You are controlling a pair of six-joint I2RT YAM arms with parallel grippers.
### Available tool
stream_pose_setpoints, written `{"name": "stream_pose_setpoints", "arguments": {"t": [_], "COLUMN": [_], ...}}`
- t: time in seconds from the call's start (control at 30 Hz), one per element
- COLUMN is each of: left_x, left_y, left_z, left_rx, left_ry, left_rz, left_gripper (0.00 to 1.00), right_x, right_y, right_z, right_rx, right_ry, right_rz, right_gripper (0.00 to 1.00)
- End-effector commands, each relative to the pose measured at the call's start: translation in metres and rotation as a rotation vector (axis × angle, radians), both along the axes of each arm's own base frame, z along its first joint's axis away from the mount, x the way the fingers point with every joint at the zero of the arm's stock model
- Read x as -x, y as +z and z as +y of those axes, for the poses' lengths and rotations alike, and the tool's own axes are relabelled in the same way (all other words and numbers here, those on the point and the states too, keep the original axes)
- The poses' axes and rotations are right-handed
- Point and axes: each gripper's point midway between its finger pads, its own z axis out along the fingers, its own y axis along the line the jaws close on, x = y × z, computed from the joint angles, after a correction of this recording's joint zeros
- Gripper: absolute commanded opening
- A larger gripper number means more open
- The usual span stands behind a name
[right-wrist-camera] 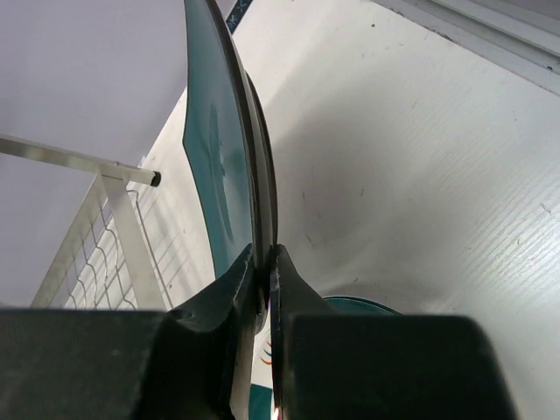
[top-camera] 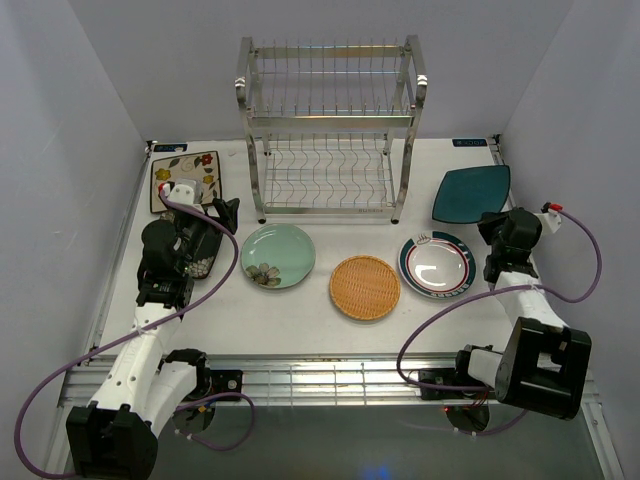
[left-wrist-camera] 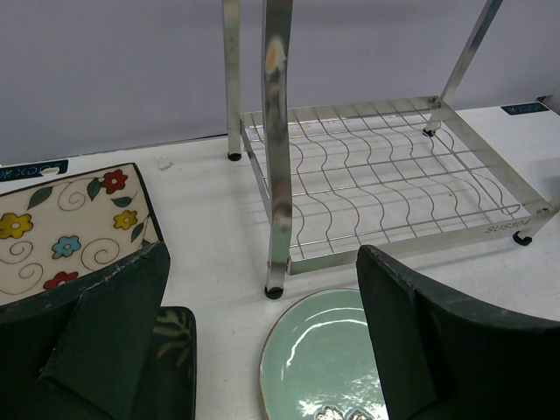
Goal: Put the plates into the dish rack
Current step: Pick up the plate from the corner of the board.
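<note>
Plainly, the step in hand was lifting the held plate off the table. Racking it well probably meant keeping the plate on edge, lining its rim up with a gap between the wires, and letting go only once the wires bore it. A pinch at one rim lets a plate swing, so a slow turn seemed wise.

The right pincer (right-wrist-camera: pixel 262 258) was shut almost completely, its dark fingers clamped on the rim of the teal squarish glazed plate (top-camera: pixel 470 193), which stood lifted above the far right corner of the white table (top-camera: pixel 300 315). Beyond it, the tall two-tier steel wire dish rack (top-camera: pixel 330 130) stood at the middle of the far edge, holding no plate yet. Near the left edge, the left pincer (top-camera: pixel 215 215) gaped wide and held nothing.
</note>
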Motion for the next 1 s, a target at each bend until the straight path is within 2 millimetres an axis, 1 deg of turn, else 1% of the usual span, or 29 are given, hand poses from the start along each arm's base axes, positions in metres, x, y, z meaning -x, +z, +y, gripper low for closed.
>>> {"name": "stream_pose_setpoints", "arguments": {"t": [0.0,0.03,0.07,0.13,0.17,0.23,0.27,0.33,0.37,0.4,0.47,0.5,0.6,0.63,0.7,0.77,0.83,0.87,0.93,0.97], "left_x": [0.004,0.004,0.004,0.003,0.003,0.003,0.004,0.004,0.005,0.005,0.005,0.005,0.004,0.004,0.004,0.003,0.003,0.003,0.003,0.004], "left_y": [0.009,0.009,0.007,0.006,0.006,0.006,0.007,0.007,0.008,0.008,0.006,0.007,0.007,0.006,0.005,0.005,0.005,0.005,0.004,0.005], "left_z": [-0.001,-0.001,-0.002,-0.003,-0.003,-0.003,-0.003,-0.003,-0.003,-0.004,-0.004,-0.004,-0.004,-0.004,-0.004,-0.004,-0.004,-0.004,-0.004,-0.004], "left_rx": [0.002,0.003,0.003,0.003,0.003,0.003,0.005,0.005,0.005,0.005,0.005,0.005,0.006,0.006,0.006,0.006,0.004,0.004,0.004,0.004], "left_ry": [-0.011,-0.013,-0.015,-0.019,-0.019,-0.021,-0.021,-0.022,-0.024,-0.025,-0.025,-0.027,-0.029,-0.030,-0.029,-0.029,-0.028,-0.027,-0.028,-0.028], "left_rz": [-0.033,-0.032,-0.028,-0.023,-0.023,-0.024,-0.026,-0.026,-0.029,-0.030,-0.026,-0.027,-0.025,-0.024,-0.021,-0.019,-0.019,-0.021,-0.018,-0.021], "left_gripper": [0.98,0.98,0.98,0.98,0.98,0.98,0.98,0.98,0.98,0.98,0.98,0.98,0.98,0.98,0.98,0.98,0.98,0.98,0.98,0.98], "right_x": [-0.006,-0.004,0.000,0.004,0.008,0.011,0.012,0.014,0.015,0.015,0.018,0.019,0.023,0.025,0.027,0.029,0.031,0.032,0.034,0.036], "right_y": [0.079,0.082,0.090,0.092,0.099,0.101,0.110,0.115,0.120,0.130,0.139,0.148,0.157,0.167,0.172,0.184,0.190,0.201,0.208,0.218], "right_z": [-0.001,-0.001,-0.001,-0.001,-0.001,-0.001,-0.001,0.000,-0.001,-0.002,-0.002,-0.003,-0.003,-0.003,-0.002,0.000,0.001,0.001,0.002,0.003], "right_rx": [0.062,0.067,0.075,0.088,0.094,0.104,0.109,0.116,0.123,0.128,0.141,0.146,0.156,0.161,0.159,0.161,0.161,0.164,0.163,0.167], "right_ry": [0.003,0.002,0.000,-0.004,-0.005,-0.006,-0.008,-0.003,-0.007,-0.012,-0.013,-0.018,-0.024,-0.026,-0.022,-0.014,-0.014,-0.015,-0.009,-0.008], "right_rz": [-0.253,-0.257,-0.273,-0.268,-0.282,-0.273,-0.288,-0.283,-0.287,-0.300,-0.300,-0.313,-0.310,-0.325,-0.328,-0.350,-0.348,-0.365,-0.370,-0.388], "right_gripper": [0.08,0.08,0.08,0.08,0.08,0.08,0.08,0.08,0.08,0.08,0.08,0.08,0.08,0.08,0.08,0.08,0.08,0.08,0.08,0.08]}}
